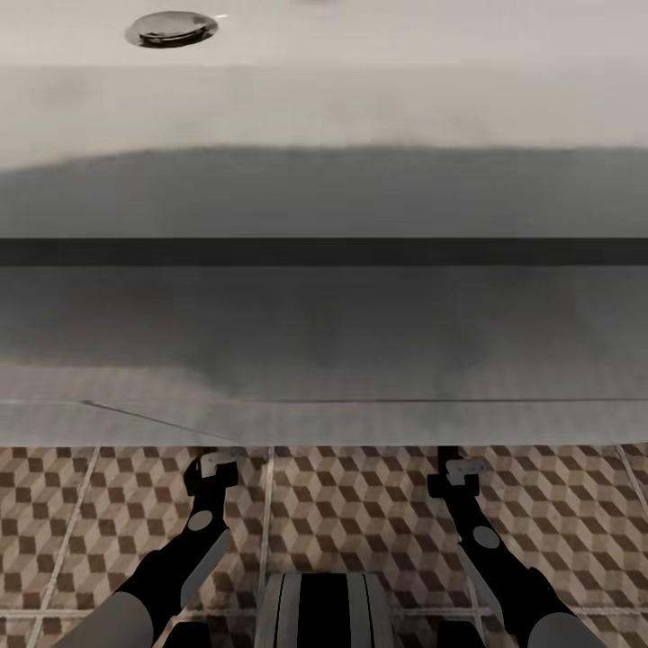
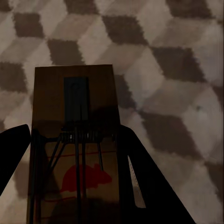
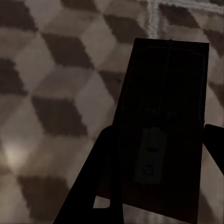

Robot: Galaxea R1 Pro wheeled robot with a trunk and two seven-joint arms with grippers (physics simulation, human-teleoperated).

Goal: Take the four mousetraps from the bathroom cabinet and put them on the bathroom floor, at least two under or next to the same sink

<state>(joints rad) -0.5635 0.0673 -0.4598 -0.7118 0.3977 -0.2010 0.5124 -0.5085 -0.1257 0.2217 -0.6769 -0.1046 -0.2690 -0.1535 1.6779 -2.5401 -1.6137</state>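
Head view: robot faces the white rectangular wall-hung bathroom sink (image 1: pixel 324 108) at close range, chrome drain fitting (image 1: pixel 172 27) visible in the basin top. Both forearms reach forward and down, their ends passing under the sink's lower front edge, above the bathroom floor (image 1: pixel 360 513) of brown, beige and white cube-pattern tiles with pale grout lines.

Left end effector (image 2: pixel 74 163): clenched on a small flat brown wooden mousetrap (image 2: pixel 74 116) with a dark metal spring bar and a red mouse print. Dark fingers (image 2: pixel 149 186) flank the board on both sides; the board's far end sticks out past them over the tiles. Whether it touches the floor, cannot tell.

Right end effector (image 3: pixel 154 186): grasping a second mousetrap (image 3: pixel 165 93), very dark in shadow, a pale tab on its face. Board projects beyond the fingers, its far corner near a grout line. Contact with the floor not clear either.

Judgement: both traps are carried to the spot beside or under the sink, release still to come.

Risks from here:
- Letting go while the boards are above the tiles: they may bounce, flip or skid away from the sink.
- Forearms are close beneath the sink's lower edge; lifting out could strike it.
- Shadow under the sink hides height above the floor, so pressing a trap hard into the tiles is possible.
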